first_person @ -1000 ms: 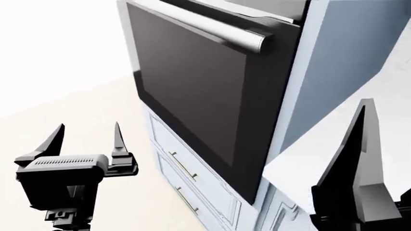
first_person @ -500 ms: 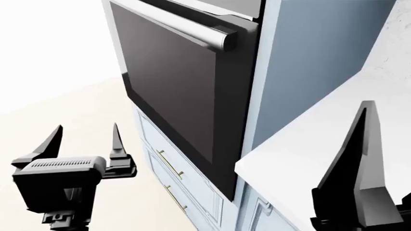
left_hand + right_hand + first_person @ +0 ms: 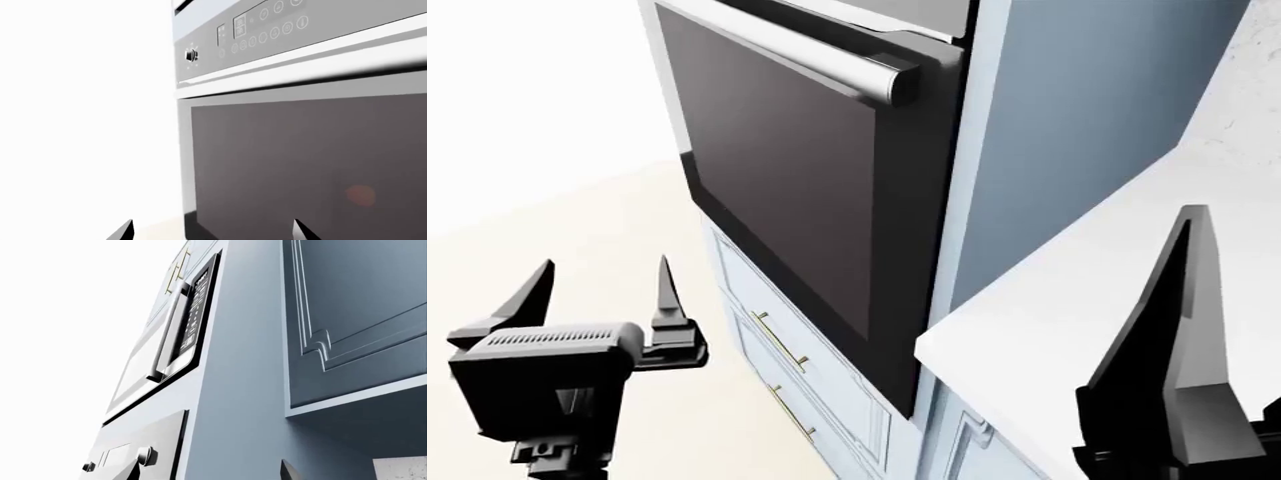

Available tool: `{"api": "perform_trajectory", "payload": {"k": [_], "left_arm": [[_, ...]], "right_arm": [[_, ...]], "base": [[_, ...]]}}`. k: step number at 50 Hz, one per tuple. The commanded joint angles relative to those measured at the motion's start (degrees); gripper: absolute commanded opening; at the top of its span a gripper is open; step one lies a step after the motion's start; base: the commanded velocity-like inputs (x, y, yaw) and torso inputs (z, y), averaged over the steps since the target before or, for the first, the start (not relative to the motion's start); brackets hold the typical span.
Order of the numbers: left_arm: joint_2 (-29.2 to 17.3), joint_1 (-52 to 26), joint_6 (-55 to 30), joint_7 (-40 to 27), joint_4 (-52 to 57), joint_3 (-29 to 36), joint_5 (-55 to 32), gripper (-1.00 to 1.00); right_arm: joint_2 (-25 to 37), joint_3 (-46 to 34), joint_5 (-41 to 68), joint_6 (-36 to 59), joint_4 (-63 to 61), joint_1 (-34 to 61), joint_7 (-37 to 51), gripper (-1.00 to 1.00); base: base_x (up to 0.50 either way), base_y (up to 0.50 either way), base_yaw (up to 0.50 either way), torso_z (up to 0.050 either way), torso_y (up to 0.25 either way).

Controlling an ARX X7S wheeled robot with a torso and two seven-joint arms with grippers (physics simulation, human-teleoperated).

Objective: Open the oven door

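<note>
Oven door (image 3: 787, 190) shut, its silver handle (image 3: 814, 55) along the top edge, well above my left tool (image 3: 601, 300), which hangs spread and empty; right tool (image 3: 1174, 330) beside the door over the white worktop (image 3: 1054, 300), cannot tell its state. Risk: raising the left tool too close scrapes the glass or slips off the bar's rounded end. Open room lies out from the door's front; worktop edge crowds its hinge-free side.
</note>
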Motion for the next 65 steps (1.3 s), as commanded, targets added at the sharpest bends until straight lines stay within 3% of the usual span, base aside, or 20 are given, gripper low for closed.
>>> {"api": "perform_trajectory", "payload": {"k": [1,13,18,30,38,41,50,57,65], "left_arm": [[-1.4,-2.1,-3.7,-0.1,0.5,-0.1,-1.0,1.00],[-9.7,-11.0,-11.6,5.5,0.1,7.9,4.3,1.00],[-11.1,-14.2,-12.7,6.9,-1.8,10.3,6.1,1.00],[-18.4,-26.3,-6.8,13.1,-12.0,19.9,18.0,1.00],[-20.9,-33.1,-3.8,16.6,-17.9,24.8,24.2,1.00],[-23.1,-36.3,-0.6,20.8,-20.3,27.8,26.2,1.00],[-24.2,-45.0,3.5,21.6,-29.0,33.9,37.8,1.00],[-23.6,-50.0,5.4,21.6,-33.6,35.9,42.1,1.00],[-22.6,-58.2,17.2,19.6,-44.3,41.2,48.0,1.00]], "right_arm": [[0.4,0.1,0.1,0.0,-0.1,0.1,0.4,1.00],[0.5,-0.3,0.1,-0.3,0.0,0.3,0.5,1.00],[0.5,-0.5,-0.1,-0.6,-0.1,-0.1,0.5,1.00],[0.5,-0.8,-0.1,-0.6,0.0,0.0,0.6,1.00],[0.6,-0.9,-0.4,-0.5,-0.2,-0.2,0.8,1.00],[0.7,-0.9,-0.4,-0.6,-0.3,-0.2,0.8,1.00],[0.7,-1.1,-0.6,-0.8,-0.2,-0.3,0.9,1.00],[0.8,-1.1,-0.3,-0.6,-0.2,-0.1,1.0,1.00],[0.9,-1.1,0.2,-0.6,0.2,0.7,1.0,1.00]], "base": [[0.00,0.00,0.00,0.000,0.000],[0.00,0.00,0.00,0.000,0.000],[0.00,0.00,0.00,0.000,0.000],[0.00,0.00,0.00,0.000,0.000],[0.00,0.00,0.00,0.000,0.000],[0.00,0.00,0.00,0.000,0.000],[0.00,0.00,0.00,0.000,0.000],[0.00,0.00,0.00,0.000,0.000],[0.00,0.00,0.00,0.000,0.000]]}}
